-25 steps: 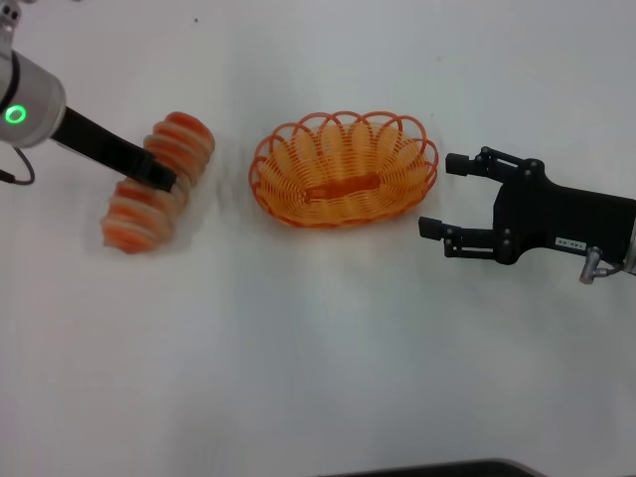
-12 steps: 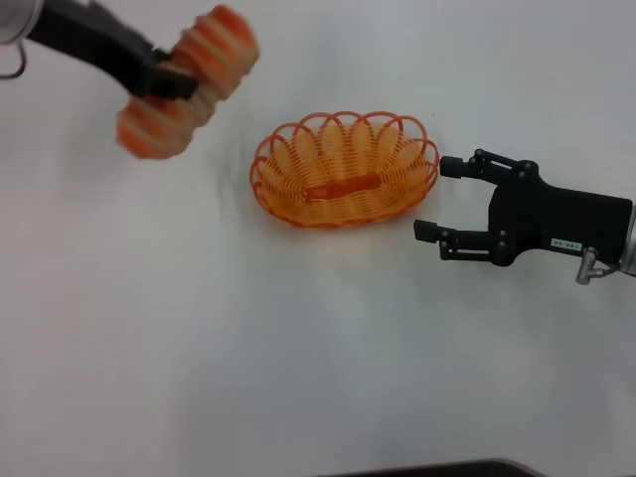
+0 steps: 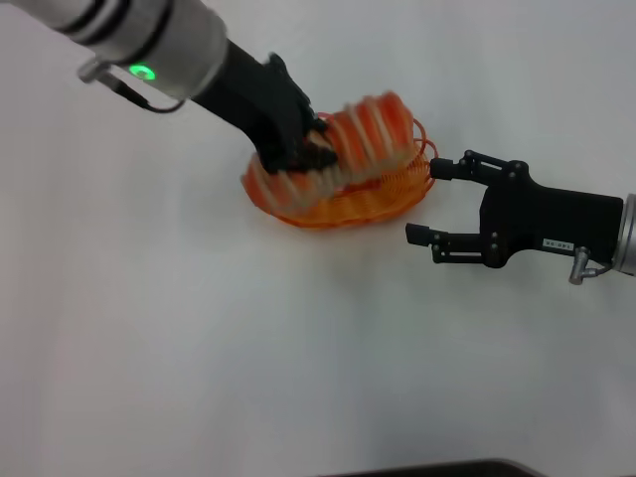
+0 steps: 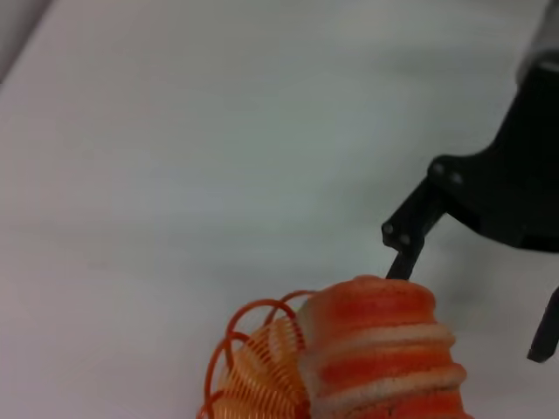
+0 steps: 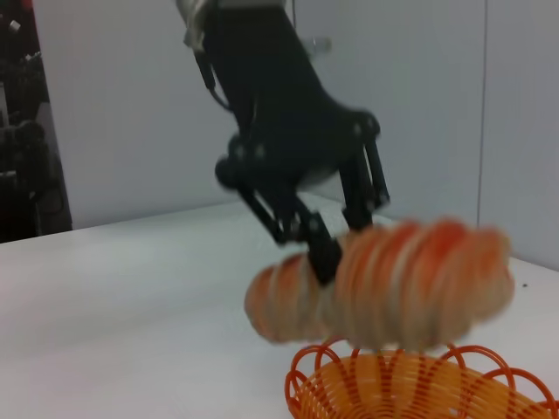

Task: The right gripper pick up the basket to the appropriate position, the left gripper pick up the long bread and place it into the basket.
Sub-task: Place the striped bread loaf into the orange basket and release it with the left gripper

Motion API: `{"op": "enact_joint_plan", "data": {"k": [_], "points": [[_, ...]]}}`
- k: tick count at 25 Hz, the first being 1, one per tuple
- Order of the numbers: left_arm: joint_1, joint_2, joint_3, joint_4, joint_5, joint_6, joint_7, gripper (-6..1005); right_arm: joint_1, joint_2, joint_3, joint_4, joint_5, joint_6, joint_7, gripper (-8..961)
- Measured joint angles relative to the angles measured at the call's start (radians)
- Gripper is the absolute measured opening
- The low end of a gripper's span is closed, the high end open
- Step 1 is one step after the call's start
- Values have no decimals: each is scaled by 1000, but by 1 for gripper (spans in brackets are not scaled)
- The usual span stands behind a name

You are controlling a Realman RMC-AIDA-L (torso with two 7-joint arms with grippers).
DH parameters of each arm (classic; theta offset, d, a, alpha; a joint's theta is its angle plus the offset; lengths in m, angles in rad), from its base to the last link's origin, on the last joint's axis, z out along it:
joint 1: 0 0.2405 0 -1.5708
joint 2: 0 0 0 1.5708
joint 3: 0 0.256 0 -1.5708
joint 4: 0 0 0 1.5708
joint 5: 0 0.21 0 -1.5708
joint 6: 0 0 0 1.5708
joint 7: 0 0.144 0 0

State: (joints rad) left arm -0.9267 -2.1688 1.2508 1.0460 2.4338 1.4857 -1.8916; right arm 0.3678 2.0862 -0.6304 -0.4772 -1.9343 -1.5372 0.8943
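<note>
Over the basket point(image 3: 343, 199) on the white counter point(image 3: 298, 348), my left pincer point(image 3: 303, 149) grips the long bread point(image 3: 353, 144) at mid-length, its long axis roughly along the basket's, clear of the rim in the right wrist view. The right pincer point(image 3: 422, 199) waits spread wide just beside the basket, holding nothing. Motion blur hides the bread's far end.

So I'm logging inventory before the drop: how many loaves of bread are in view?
1. The long bread is clamped in the left gripper, held just above the basket. Nothing suggests another is hidden.
</note>
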Motion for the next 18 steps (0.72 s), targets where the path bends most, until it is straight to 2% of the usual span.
{"op": "enact_joint_plan", "data": {"k": [4, 9, 12, 18], "points": [[15, -3, 94, -23, -27, -111, -10, 268, 2, 0, -2, 0, 0, 0, 0, 917], [8, -2, 158, -84, -27, -195, -24, 242, 2, 2, -6, 0, 0, -1, 0, 917], [17, -3, 184, -83, -25, -229, -45, 226, 4, 3, -7, 0, 0, -2, 0, 917], [43, -4, 187, -50, -30, -255, -57, 318, 11, 3, -7, 6, 0, 1, 1, 916]]}}
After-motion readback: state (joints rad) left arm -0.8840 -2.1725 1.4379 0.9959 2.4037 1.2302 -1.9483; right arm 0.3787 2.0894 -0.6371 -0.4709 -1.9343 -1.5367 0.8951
